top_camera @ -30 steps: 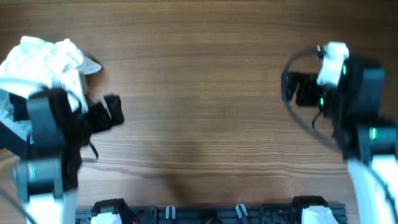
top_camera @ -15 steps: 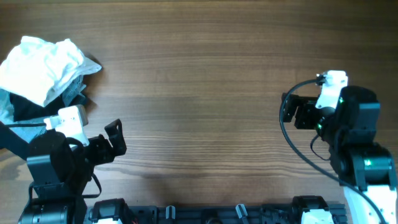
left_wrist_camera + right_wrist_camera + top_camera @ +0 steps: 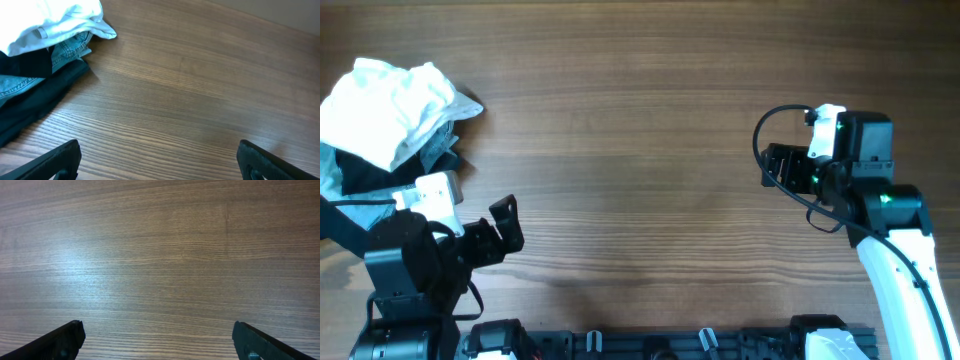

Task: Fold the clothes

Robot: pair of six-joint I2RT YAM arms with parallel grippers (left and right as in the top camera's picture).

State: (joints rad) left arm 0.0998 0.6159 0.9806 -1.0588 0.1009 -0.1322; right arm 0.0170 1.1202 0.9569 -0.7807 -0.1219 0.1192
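A pile of clothes [image 3: 380, 125] lies at the table's far left: a crumpled white garment [image 3: 390, 105] on top, blue denim and a black garment under it. In the left wrist view the white garment [image 3: 55, 22], the denim [image 3: 30, 70] and the black garment [image 3: 40, 100] fill the upper left. My left gripper [image 3: 505, 225] is open and empty, to the right of the pile and nearer the front edge; its fingers show in the left wrist view [image 3: 160, 160]. My right gripper [image 3: 775, 165] is open and empty over bare wood at the right [image 3: 160, 340].
The brown wooden table [image 3: 640, 120] stretches between the two arms. A black rail with clips [image 3: 660, 342] runs along the front edge. A black cable [image 3: 765, 130] loops beside the right wrist.
My left arm drew back from the pile toward the front edge, then stayed still. My right arm moved little sideways; its gripper mainly came down.
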